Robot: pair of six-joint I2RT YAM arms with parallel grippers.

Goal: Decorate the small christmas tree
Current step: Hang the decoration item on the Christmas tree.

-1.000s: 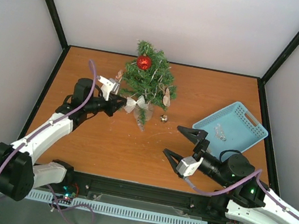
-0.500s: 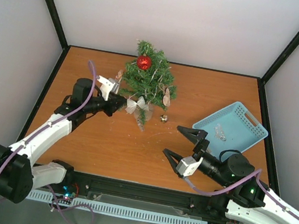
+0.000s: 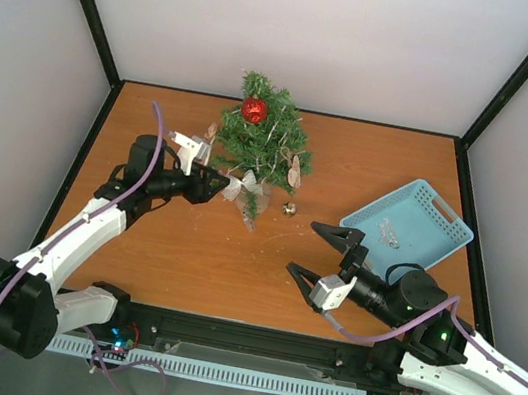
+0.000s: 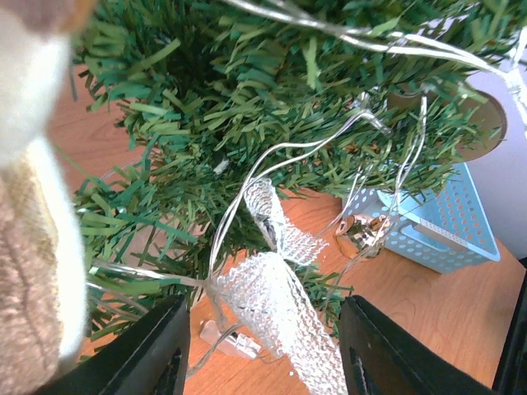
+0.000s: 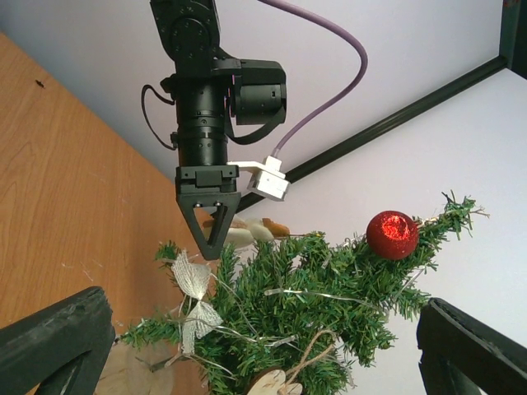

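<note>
Just ahead of the half-open, empty left claw (image 3: 218, 184), tree (image 3: 263, 142) on orange table (image 3: 185, 245); around the wide-open, empty right claw (image 3: 303, 248), room on every side.

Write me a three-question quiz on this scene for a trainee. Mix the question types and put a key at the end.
1. True or false: the right gripper is holding the red bauble.
2. Seen from the robot, the blue basket stands on which side of the small christmas tree? A) its left B) its right C) directly behind it
3. In a few words: which ornament lies between the fingers of the open left gripper?

Key
1. False. The right gripper is open and empty, and the bauble hangs near the treetop.
2. B
3. The silver mesh bow on the tree's lower branches.
</note>
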